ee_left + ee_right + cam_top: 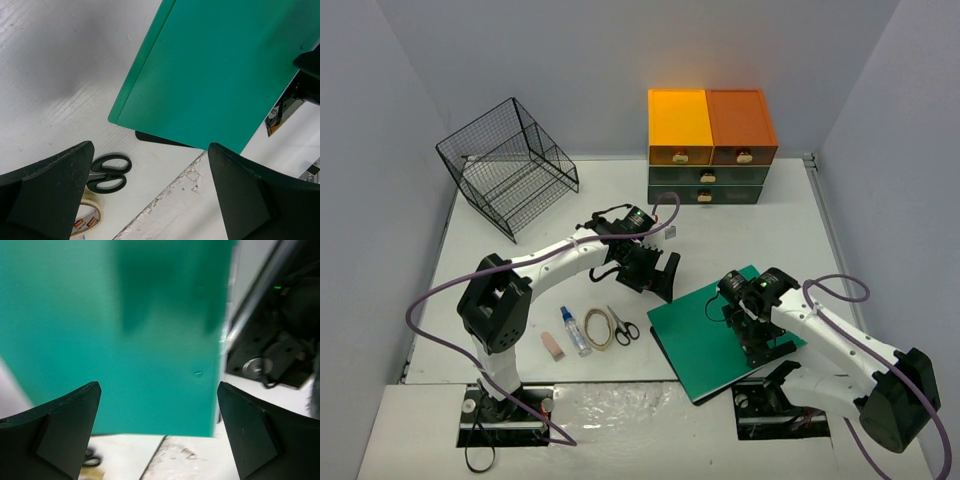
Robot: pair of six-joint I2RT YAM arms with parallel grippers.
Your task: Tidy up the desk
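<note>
The desk (740,235) is a wide white tabletop. A green folder (705,335) lies flat at its near edge, between the arms; it covers the upper right of the left wrist view (215,70) and most of the right wrist view (115,340). My left gripper (658,283) hangs open just beyond the folder's far-left edge, nothing between its fingers (150,150). My right gripper (767,347) stands open above the folder's near-right part, its jaws wide over the folder's near edge (158,387) and apart from it.
Black-handled scissors (623,328), a tape roll (598,328), a small glue bottle (574,330) and a pink eraser (552,346) lie in a row left of the folder. A black wire basket (508,165) stands back left, an orange-topped drawer unit (710,145) at the back.
</note>
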